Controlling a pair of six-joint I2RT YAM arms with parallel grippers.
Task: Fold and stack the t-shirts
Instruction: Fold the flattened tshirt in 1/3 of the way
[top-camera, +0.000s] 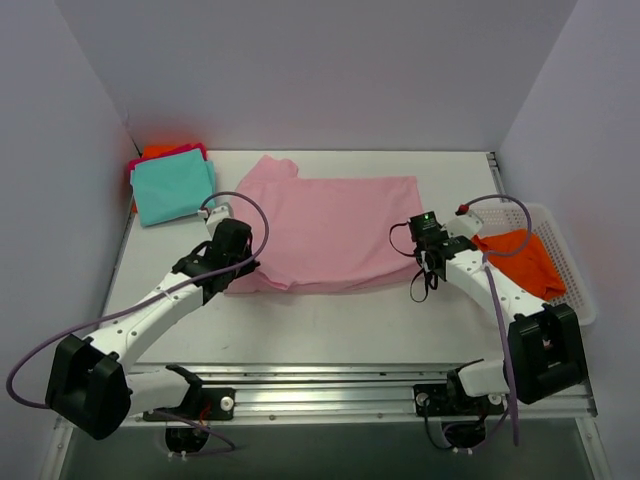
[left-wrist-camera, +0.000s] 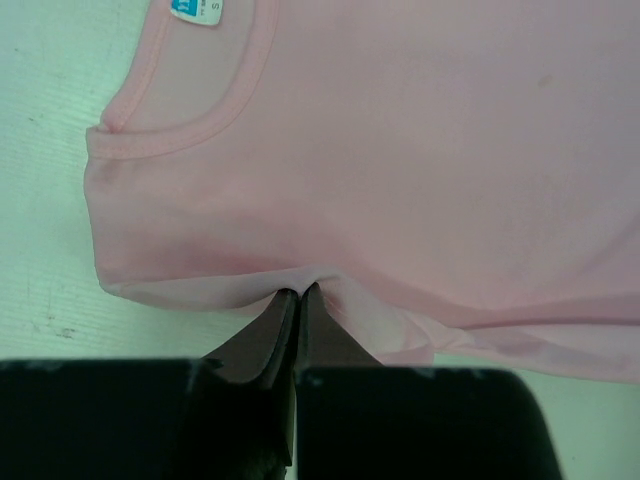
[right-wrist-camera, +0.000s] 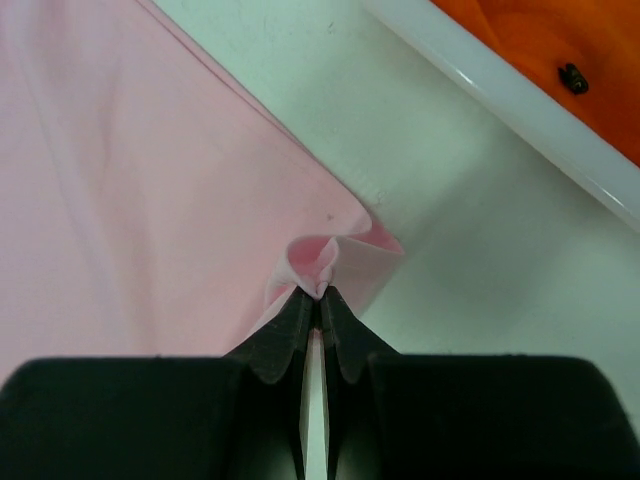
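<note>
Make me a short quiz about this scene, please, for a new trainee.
1. True or false: the left gripper and the right gripper are both shut on the pink shirt.
2. Where is the orange shirt on the right? A) in the white basket B) on the pink shirt C) under the left arm
3. Fill in: the top shirt of the folded pile at the back left is ____.
Key: 1 true; 2 A; 3 teal.

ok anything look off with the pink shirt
Nothing damaged or spilled. The pink t-shirt lies mostly flat, but a flap juts out at its far left corner, breaking the rectangle. The left gripper and right gripper pinch its near edge, puckering the cloth there.
</note>
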